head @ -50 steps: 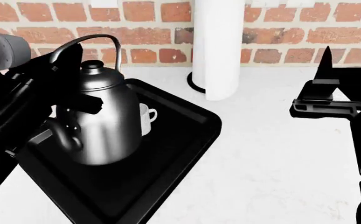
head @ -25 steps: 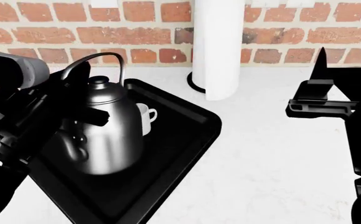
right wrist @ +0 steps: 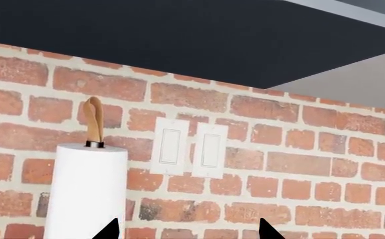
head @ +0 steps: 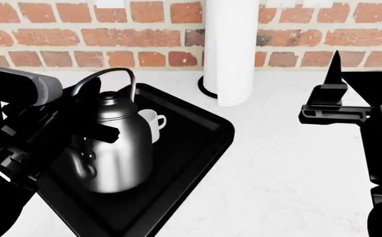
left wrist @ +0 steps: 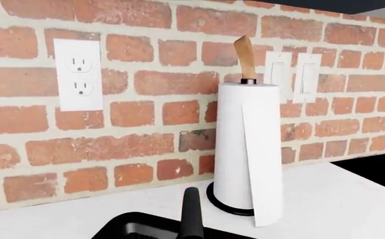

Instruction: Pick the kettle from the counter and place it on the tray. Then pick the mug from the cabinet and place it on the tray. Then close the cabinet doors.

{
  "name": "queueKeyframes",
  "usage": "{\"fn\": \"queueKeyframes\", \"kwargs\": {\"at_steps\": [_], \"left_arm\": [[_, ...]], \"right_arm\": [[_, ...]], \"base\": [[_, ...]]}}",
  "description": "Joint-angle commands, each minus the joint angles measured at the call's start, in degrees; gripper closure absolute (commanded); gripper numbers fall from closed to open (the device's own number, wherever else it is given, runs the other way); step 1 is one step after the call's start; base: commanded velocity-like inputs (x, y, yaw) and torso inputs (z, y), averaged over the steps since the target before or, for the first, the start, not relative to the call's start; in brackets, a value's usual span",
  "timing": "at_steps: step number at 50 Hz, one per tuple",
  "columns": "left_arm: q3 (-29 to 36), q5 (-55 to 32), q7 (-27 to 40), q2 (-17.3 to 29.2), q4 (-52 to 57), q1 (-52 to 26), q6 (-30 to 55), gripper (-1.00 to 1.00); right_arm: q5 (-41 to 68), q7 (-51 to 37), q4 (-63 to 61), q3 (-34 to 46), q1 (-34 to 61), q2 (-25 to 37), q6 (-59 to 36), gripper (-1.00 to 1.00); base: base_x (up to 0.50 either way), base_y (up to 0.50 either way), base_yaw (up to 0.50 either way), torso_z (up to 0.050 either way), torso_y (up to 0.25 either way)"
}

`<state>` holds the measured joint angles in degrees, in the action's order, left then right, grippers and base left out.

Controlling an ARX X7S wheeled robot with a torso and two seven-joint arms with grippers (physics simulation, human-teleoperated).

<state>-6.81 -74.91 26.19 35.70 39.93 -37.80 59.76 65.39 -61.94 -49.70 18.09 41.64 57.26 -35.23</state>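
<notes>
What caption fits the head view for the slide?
Kettle and mug sit on the tray; paper-towel roll behind on the counter.

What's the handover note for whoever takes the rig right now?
Left end effector: beside the kettle, mostly hidden; cannot tell whether it is open or shut.
Right end effector: open, empty, raised over the counter, facing the brick wall.
Kettle: upright on the tray.
Mug: on the tray behind the kettle.
Done: the mug's placement.
Left: finish placing the kettle, close the cabinet doors; the cabinet's underside is in view in the right wrist camera.
Note: the paper-towel roll stands just behind the tray.
</notes>
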Motion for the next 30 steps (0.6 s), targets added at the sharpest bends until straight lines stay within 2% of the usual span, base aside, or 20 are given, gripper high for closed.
{"fn": "queueKeyframes", "kwargs": {"at_steps": [1, 18, 19, 30], "left_arm": [[-0.33, 0.94, -0.9, 0.06, -0.02, 0.79, -0.77, 1.0], [0.39, 1.23, -1.3, 0.37, -0.68, 1.22, -0.9, 1.0], [0.44, 1.22, -1.31, 0.39, -0.7, 1.25, -0.9, -1.0], [0.37, 0.42, -0.85, 0.63, -0.99, 1.16, -0.91, -1.0]], "right_arm": [[-0.04, 0.04, 0.2, 0.36, 0.42, -0.39, -0.31, -1.0], [-0.37, 0.17, 0.4, 0.48, 0.25, -0.56, -0.16, -1.0], [-0.44, 0.2, 0.42, 0.51, 0.21, -0.59, -0.14, -1.0], [-0.75, 0.29, 0.5, 0.65, -0.09, -0.69, -0.02, -1.0]], "base": [[0.0, 0.0, 0.0, 0.0, 0.0], [0.0, 0.0, 0.0, 0.001, 0.001], [0.0, 0.0, 0.0, 0.0, 0.0], [0.0, 0.0, 0.0, 0.0, 0.001]]}}
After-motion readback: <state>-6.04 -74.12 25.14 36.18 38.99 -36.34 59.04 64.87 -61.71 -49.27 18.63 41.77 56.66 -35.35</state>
